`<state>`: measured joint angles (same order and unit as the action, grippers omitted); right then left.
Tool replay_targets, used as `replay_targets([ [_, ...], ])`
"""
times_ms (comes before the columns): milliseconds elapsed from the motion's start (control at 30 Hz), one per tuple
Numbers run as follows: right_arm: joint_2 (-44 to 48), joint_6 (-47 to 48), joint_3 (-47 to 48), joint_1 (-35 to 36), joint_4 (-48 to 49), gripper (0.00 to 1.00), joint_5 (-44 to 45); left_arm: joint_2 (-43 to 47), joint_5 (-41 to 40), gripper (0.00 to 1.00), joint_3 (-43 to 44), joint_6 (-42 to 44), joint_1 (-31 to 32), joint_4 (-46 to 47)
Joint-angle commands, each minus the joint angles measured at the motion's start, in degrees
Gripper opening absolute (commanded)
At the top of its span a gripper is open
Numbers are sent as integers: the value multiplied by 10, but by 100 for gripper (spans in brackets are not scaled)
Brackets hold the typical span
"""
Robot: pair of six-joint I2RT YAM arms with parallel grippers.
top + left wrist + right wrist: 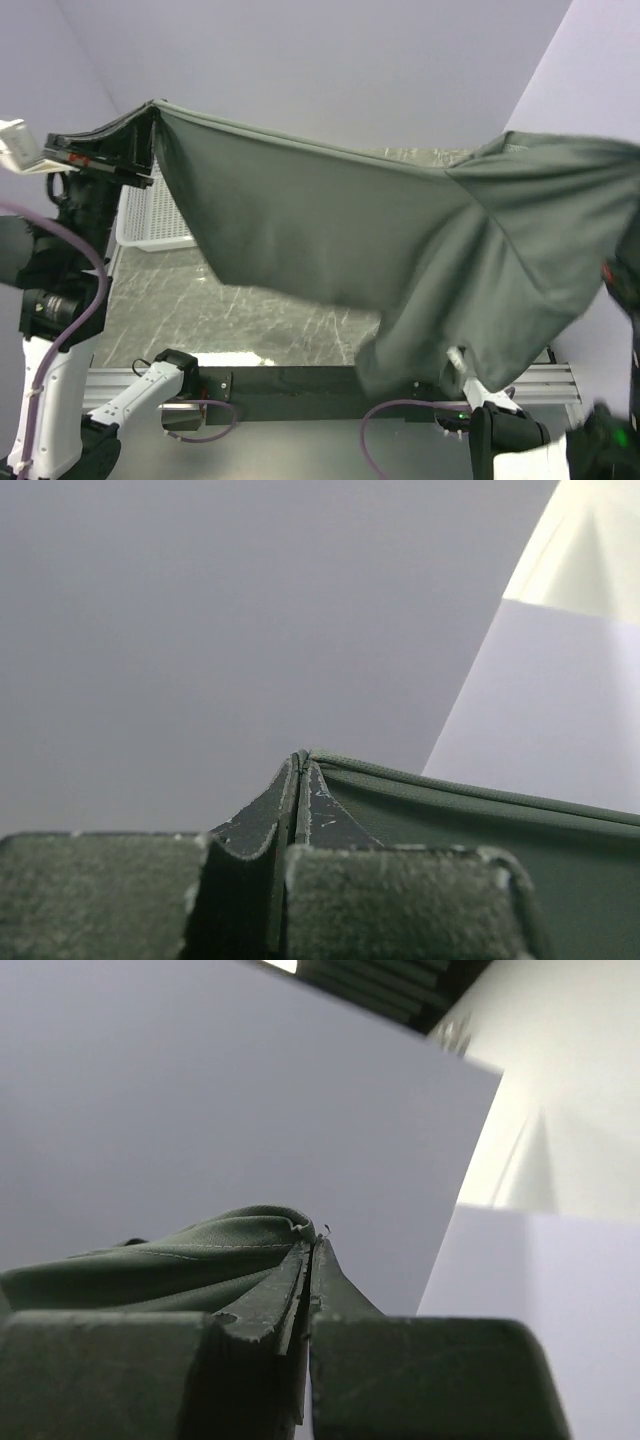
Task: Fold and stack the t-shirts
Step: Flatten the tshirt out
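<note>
Clearly left claw (300,770) and right claw (312,1252) each clench an edge of the t-shirt (330,220), stretched in air above the bench (230,310), probably to spread it flat before folding

- Left arm (75,215) raised high; left gripper (300,768) fingers pressed together, t-shirt (330,230) hem pinched at their tips.
- Right gripper (313,1250) likewise closed, fabric clamped between tips.

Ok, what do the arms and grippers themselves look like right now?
Left arm: white shells, black joints, a lilac cable looping alongside. Right arm: black near its base, with a green light. The left gripper and right gripper both have scuffed black tapered fingers and grey-green padded blocks.
</note>
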<state>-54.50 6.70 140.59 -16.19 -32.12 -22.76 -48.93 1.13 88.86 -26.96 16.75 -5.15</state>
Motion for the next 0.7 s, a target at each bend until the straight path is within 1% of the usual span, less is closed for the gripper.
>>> replay_targets([
  [0, -53, 6, -76, -3, -34, 0, 26, -13, -32, 1, -42, 11, 0, 7],
  [33, -55, 12, -93, -3, -33, 0, 25, -19, -35, 1, -52, 11, 0, 15],
  [133, -54, 27, -192, -3, -18, 0, 10, -41, -35, 1, -95, 11, 0, 28],
  [167, -51, 31, -266, -3, -10, 0, -1, -49, -30, 1, -108, 9, 0, 41],
  [233, -42, 38, -349, -3, 24, 0, -35, -77, -24, 1, -150, 0, 0, 47],
  [267, -41, 40, -437, -3, 40, 0, -46, -88, -19, 1, -164, -4, 0, 78],
  [300, -47, 40, -477, -3, 67, 0, -60, -101, -19, 1, -192, -7, 0, 89],
  [333, -55, 41, -546, -3, 77, 0, -94, -132, -20, 1, -205, -10, 0, 96],
  [400, -90, 44, -608, -2, 113, 0, -142, -167, -27, 1, -235, -12, 0, 122],
  [433, -106, 40, -664, 4, 131, 0, -157, -209, -31, 0, -243, -12, 0, 129],
  [467, -125, 42, -685, 13, 144, 0, -160, -234, -37, 1, -247, -13, 0, 135],
  [500, -172, 48, -700, 22, 162, 0, -152, -260, -40, 1, -247, -16, 0, 140],
  [533, -199, 50, -719, 39, 173, 0, -145, -317, -42, 0, -243, -18, 0, 142],
  [567, -228, 50, -721, 48, 182, 0, -129, -347, -40, 0, -235, -20, 0, 139],
  [600, -288, 44, -713, 62, 193, 0, -118, -407, -40, 0, -212, -20, 0, 132],
  [667, -351, 36, -685, 74, 189, 0, -106, -464, -43, 0, -181, -24, 1, 119],
])
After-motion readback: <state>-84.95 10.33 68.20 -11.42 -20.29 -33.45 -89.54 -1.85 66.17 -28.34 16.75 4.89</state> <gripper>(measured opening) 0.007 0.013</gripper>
